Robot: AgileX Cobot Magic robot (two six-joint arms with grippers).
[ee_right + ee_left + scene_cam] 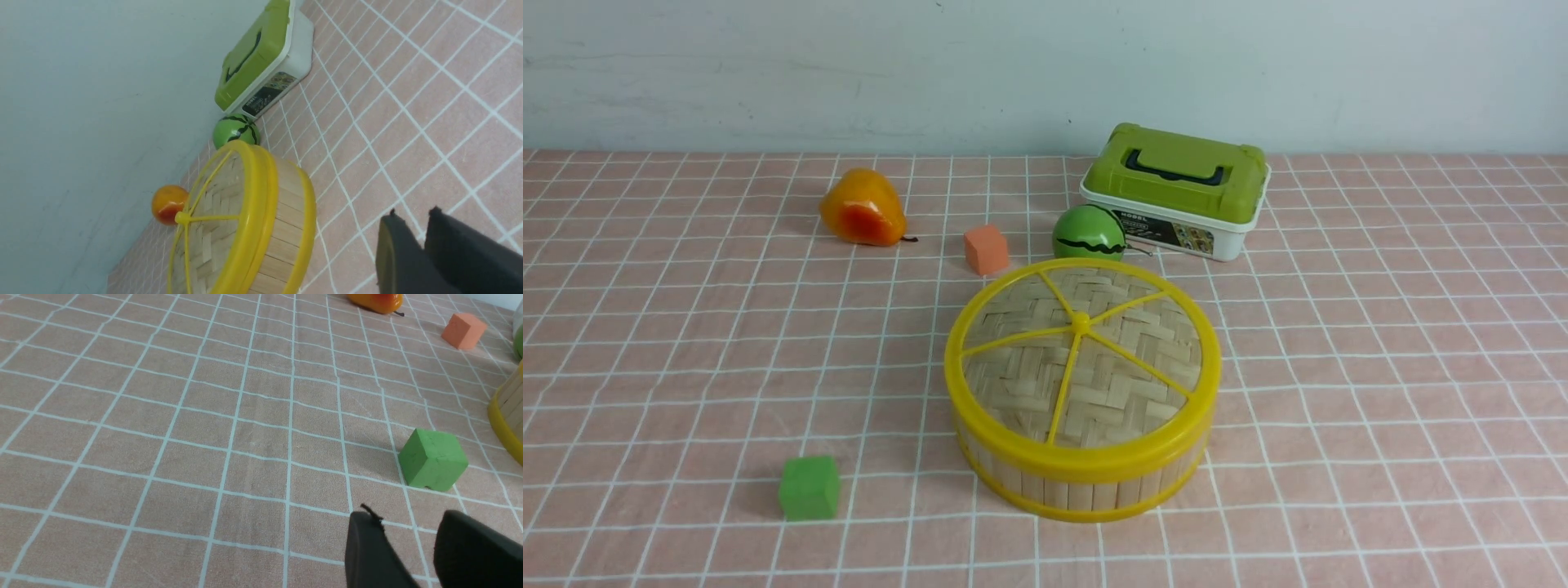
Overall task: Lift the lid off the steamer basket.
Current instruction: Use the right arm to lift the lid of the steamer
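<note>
The lid, a woven bamboo disc with a yellow rim, spokes and a small centre knob, sits closed on the steamer basket in the middle of the table. Neither gripper shows in the front view. In the right wrist view the lid and basket wall are close by, and my right gripper hovers over the cloth beside the basket, its jaws a narrow gap apart and empty. My left gripper is open and empty, low over the cloth near a green cube. Only the basket's edge shows there.
A white box with a green handled lid stands behind the basket, with a toy watermelon in front of it. An orange cube and a toy pear lie at the back left. The green cube lies at the front left.
</note>
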